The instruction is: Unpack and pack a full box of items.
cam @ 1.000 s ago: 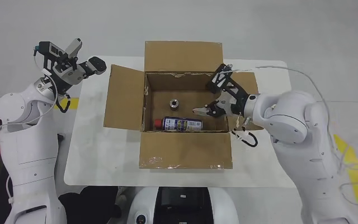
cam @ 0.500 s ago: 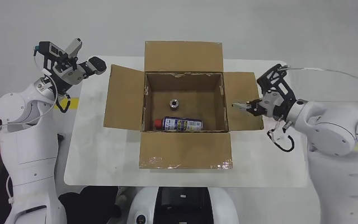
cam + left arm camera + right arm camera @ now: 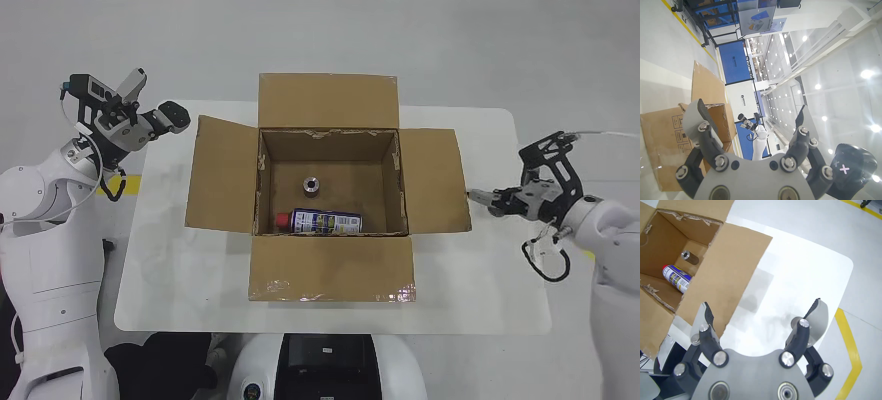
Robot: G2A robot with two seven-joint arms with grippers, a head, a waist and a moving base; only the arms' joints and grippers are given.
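Top view: right gripper, fingers wide and empty, now withdrawn beyond box flap; spray can, metal cylinder remain inside, well apart from it; unpacking judged unfinished.

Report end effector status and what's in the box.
Left end effector and right end effector open, empty, outside cardboard box. Spray can, metal cylinder on box floor. No obstruction.

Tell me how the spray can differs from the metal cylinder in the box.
The spray can lies on its side by the near wall; the metal cylinder stands upright nearer the middle. The spray can is longer, with a coloured label; the metal cylinder is short, bare metal. Both rest inside the box.
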